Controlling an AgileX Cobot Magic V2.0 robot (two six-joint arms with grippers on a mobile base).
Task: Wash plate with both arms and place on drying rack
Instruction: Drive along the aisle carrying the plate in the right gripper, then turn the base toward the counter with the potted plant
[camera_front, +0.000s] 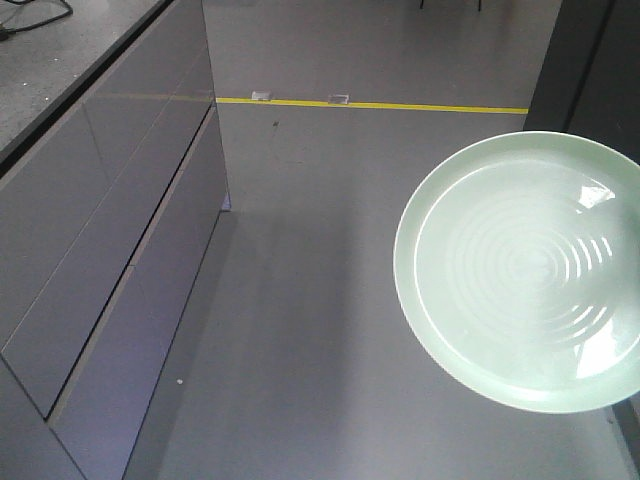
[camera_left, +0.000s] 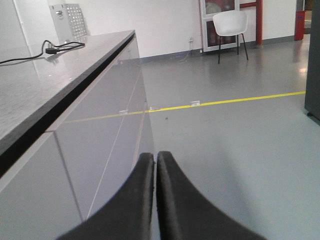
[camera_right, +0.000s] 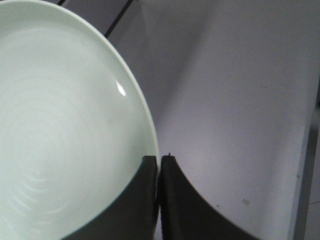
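Grey floor (camera_front: 300, 330) — plate (camera_front: 520, 270) in right claw (camera_right: 159, 160)

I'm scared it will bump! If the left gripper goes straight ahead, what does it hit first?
Probably nothing soon. The left gripper, shut, points past the grey cabinet front on its left, over floor toward the yellow line. Depth is unclear, so it might graze the cabinet.

Plate (camera_front: 520, 270) aloft at right over floor (camera_front: 300, 330); cabinet (camera_front: 100, 250) left, yellow line (camera_front: 400, 106) beyond.
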